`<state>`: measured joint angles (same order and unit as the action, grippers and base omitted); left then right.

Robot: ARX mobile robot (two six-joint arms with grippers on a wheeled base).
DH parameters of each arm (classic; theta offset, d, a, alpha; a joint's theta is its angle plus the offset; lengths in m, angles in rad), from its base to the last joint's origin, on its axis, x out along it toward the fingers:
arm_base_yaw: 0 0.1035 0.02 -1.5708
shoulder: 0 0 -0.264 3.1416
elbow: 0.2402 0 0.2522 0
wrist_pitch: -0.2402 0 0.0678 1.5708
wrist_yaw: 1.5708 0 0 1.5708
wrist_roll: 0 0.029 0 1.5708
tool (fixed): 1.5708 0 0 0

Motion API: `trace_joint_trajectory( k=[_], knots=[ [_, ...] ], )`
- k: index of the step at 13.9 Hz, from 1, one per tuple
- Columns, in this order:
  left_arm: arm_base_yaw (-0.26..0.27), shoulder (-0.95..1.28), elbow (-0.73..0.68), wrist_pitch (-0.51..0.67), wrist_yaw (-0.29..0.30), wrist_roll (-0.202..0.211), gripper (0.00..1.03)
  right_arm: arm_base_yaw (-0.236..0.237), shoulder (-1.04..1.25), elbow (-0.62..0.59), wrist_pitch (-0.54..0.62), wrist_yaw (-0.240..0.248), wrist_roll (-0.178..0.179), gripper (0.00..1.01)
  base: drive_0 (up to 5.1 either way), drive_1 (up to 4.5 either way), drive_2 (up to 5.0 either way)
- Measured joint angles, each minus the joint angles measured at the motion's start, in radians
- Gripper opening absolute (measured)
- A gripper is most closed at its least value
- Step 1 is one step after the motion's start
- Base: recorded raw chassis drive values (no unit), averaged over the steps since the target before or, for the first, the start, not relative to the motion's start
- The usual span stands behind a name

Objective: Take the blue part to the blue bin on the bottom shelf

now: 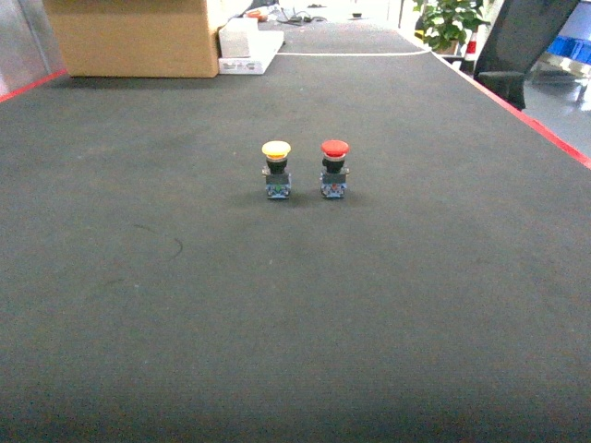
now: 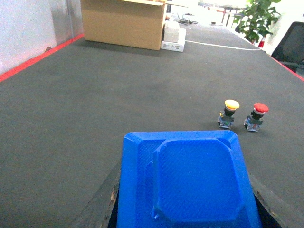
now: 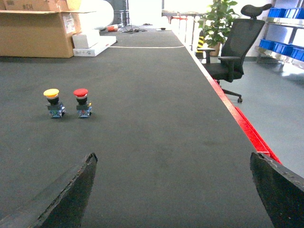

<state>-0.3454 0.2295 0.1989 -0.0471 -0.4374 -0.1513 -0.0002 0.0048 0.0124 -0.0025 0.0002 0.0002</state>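
Observation:
The blue part (image 2: 190, 183), a bright-blue block with a raised octagonal face, fills the bottom of the left wrist view. My left gripper (image 2: 186, 173) is shut on it, with one dark finger (image 2: 102, 204) on each side, above the dark table. My right gripper (image 3: 173, 156) stands open over bare table, nothing between its fingers (image 3: 76, 190). Neither gripper shows in the head view. Far off at the right a steel rack holds blue crates (image 3: 280, 45); I cannot tell whether any is the blue bin or which level is the bottom shelf.
A yellow-capped button (image 1: 276, 169) and a red-capped button (image 1: 333, 168) stand side by side mid-table. A cardboard box (image 1: 138, 37) and a white box (image 1: 249, 51) sit at the far end. The table's red right edge (image 3: 247, 128) has an office chair (image 3: 237, 47) beyond it.

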Motion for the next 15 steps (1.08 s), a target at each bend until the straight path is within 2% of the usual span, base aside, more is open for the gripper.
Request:
trace_joint_trajectory(
  k=[15],
  knots=[
    [0.001,-0.007,0.000,0.002,-0.004,0.000,0.43,0.000,0.000,0.000,-0.002,0.000,0.000,0.98,-1.5,-1.51,-1.5]
  ],
)
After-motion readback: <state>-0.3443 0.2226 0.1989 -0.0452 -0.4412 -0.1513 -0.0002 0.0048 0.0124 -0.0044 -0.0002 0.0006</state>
